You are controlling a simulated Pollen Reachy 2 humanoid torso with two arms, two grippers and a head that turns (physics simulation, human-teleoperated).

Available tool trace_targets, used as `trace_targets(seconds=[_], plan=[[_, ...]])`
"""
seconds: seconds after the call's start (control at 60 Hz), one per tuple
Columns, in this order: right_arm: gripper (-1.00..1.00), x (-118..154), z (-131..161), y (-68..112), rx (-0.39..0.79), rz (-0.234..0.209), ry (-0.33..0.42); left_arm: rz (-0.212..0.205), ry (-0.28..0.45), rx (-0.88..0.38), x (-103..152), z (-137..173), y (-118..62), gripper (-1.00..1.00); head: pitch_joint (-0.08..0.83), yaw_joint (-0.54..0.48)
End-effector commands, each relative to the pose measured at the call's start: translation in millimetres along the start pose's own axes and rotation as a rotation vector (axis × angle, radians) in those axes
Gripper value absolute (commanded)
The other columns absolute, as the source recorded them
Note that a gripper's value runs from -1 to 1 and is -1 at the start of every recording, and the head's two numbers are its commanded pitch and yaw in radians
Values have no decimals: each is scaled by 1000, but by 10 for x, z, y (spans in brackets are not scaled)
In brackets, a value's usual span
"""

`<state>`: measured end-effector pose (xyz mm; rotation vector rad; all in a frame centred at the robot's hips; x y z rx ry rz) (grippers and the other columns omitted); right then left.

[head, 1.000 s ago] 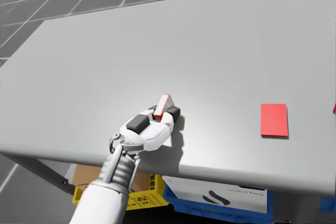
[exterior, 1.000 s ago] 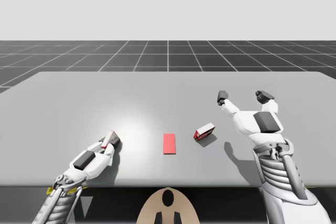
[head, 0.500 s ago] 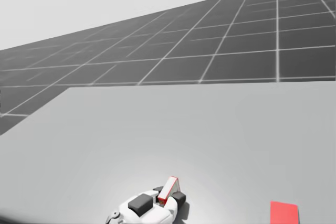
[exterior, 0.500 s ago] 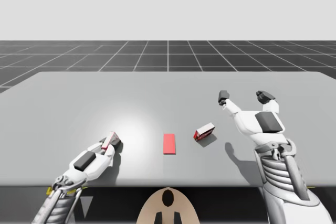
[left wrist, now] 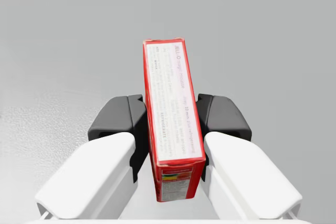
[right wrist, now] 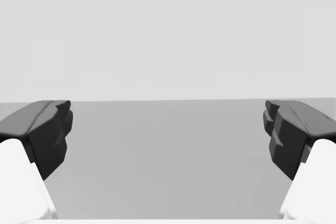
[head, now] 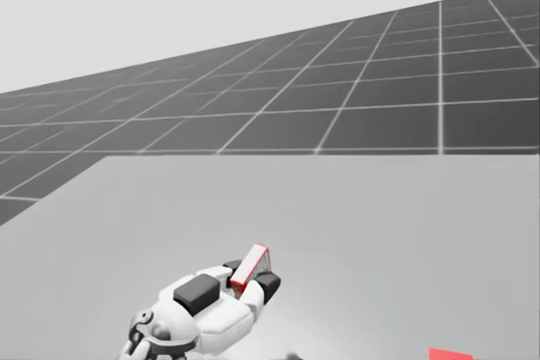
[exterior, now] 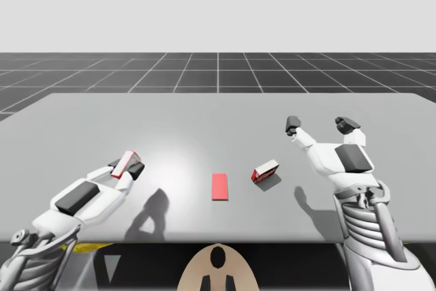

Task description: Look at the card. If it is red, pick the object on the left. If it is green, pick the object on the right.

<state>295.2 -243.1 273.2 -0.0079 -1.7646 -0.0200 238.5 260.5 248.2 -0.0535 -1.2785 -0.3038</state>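
Red card (exterior: 219, 186) lies flat on the grey worktop (exterior: 204, 117), lower centre of the high view. At centre left, left end effector (exterior: 127, 168) is clamped on the left red box (exterior: 124, 163), a pad on each long face, box raised off the worktop. Just right of the card, right red box (exterior: 265, 170) rests on the worktop. At right of frame, right end effector (exterior: 319, 125) has its fingers wide apart, nothing between them.

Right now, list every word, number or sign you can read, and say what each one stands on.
On the held red box, shut between the fingers of my left gripper: lines of fine print on its white face, too small to read.
On the lying red box on the table: too small to tell any print.
On the red card: plain, no text.
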Motion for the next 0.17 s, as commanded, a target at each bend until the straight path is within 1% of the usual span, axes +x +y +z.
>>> trace_targets(seconds=[0.017,0.067,0.083,0.117,0.133,0.167], plan=[[-1000,3,8,-10,8,-6,2,-56,-94,38,476,119,46,1000,303,411],[-1000,-2,8,-13,11,-7,5,-67,-123,48,578,154,53,1000,301,412],[-1000,-4,11,-9,12,-8,7,-86,-161,61,686,203,58,1000,299,412],[-1000,-6,12,-9,15,-7,9,-96,-181,69,757,238,59,1000,297,412],[-1000,-7,12,-10,16,-6,9,-106,-190,77,791,257,58,1000,296,411],[-1000,-9,15,-15,22,-4,7,-136,-232,100,925,332,57,1000,294,410]])
